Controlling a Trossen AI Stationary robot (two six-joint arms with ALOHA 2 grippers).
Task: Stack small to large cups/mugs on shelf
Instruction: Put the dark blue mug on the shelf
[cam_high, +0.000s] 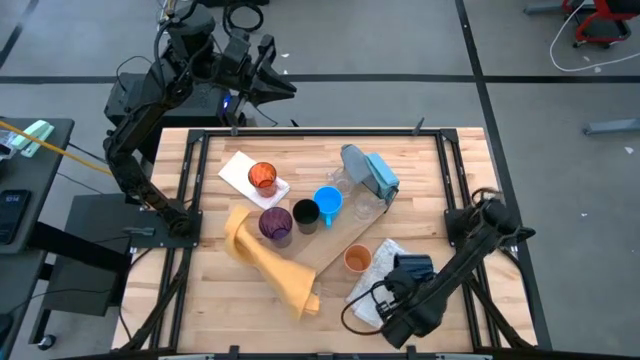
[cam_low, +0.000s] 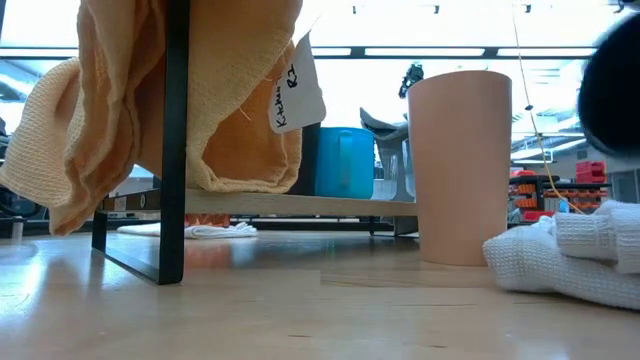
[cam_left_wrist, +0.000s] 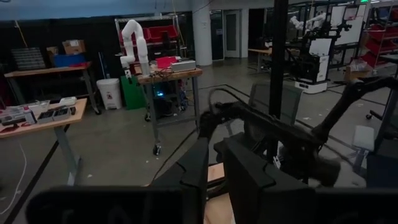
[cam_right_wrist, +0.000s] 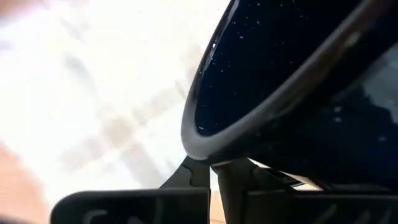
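Dark navy mug fills the right wrist view, its pale rim crossing just above the right gripper. The fingers are seen drawn together on the mug's rim, so a pinch on it is judged. The mouth is turned obliquely toward the camera; whether the long axis is upright or tipped cannot be told.

High view: the mug is held at the table's near right, over a white cloth, well apart from the shelf. No nesting is seen. Red-tinted cup, purple cup, black cup, bright blue mug, clear cups and orange cup are each stood singly, mouths up. The task is judged barely begun, with every stacking step left. A yellow cloth is draped over the shelf's end.

Low view: the orange cup is shown upright, long axis vertical, beside the white cloth; the blue mug is seen upright on the shelf board.

Left wrist view: left gripper is held high beyond the table's far edge, fingers nearly together, nothing between them.
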